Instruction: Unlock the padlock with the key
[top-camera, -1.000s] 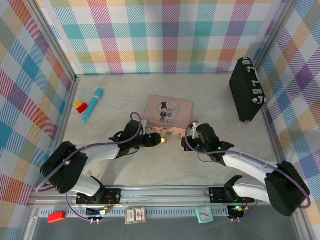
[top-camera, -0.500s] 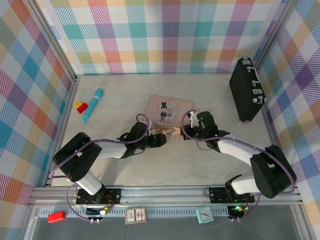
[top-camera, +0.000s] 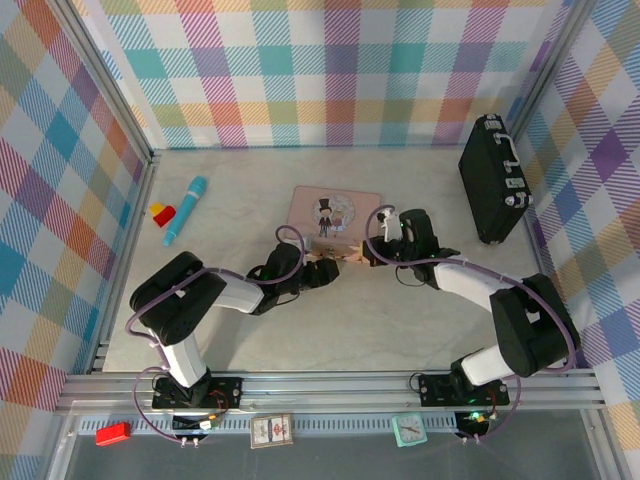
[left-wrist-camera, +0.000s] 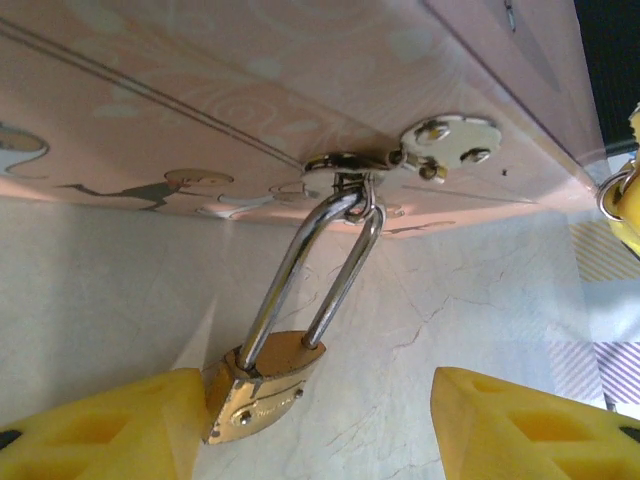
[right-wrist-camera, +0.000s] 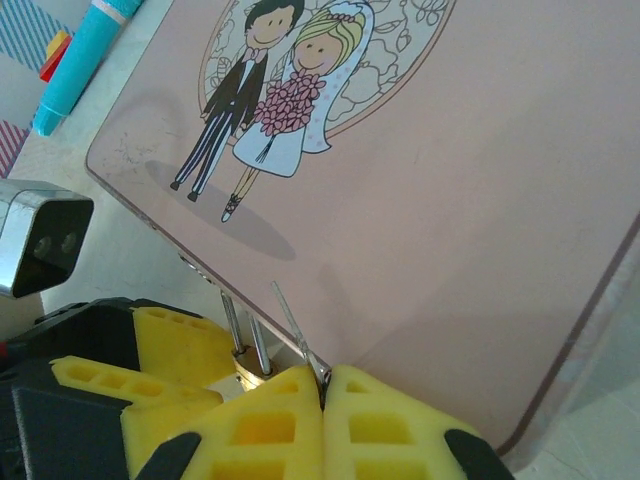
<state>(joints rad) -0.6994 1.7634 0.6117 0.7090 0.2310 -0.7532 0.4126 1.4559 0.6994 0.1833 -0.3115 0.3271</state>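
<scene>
A pale, marble-veined table (top-camera: 400, 320) is boxed in by bright plaid walls (top-camera: 330, 70) on an aluminium frame. A black case (top-camera: 492, 180) stands near the far right wall. A blue marker (top-camera: 186, 208) lies beside a red and yellow block (top-camera: 160, 212) at the left. A pink tin (top-camera: 335, 210) printed with a bride and groom sits mid-table.

The padlock (left-wrist-camera: 262, 385) hangs by its silvery shackle (left-wrist-camera: 315, 265) from the hasp (left-wrist-camera: 345, 160) on the tin's near side, its brass body resting low by the table.

The left gripper (left-wrist-camera: 320, 405) sits low at that near side with its jaws parted around the padlock. One yellow finger (left-wrist-camera: 130, 430) touches the brass body, while the other (left-wrist-camera: 530, 430) stands clear of it.

The right gripper (right-wrist-camera: 322, 400) is at the tin's near right corner, its yellow pads pressed together. They pinch the key (right-wrist-camera: 298, 330), a thin silvery sliver poking out towards the shackle.
</scene>
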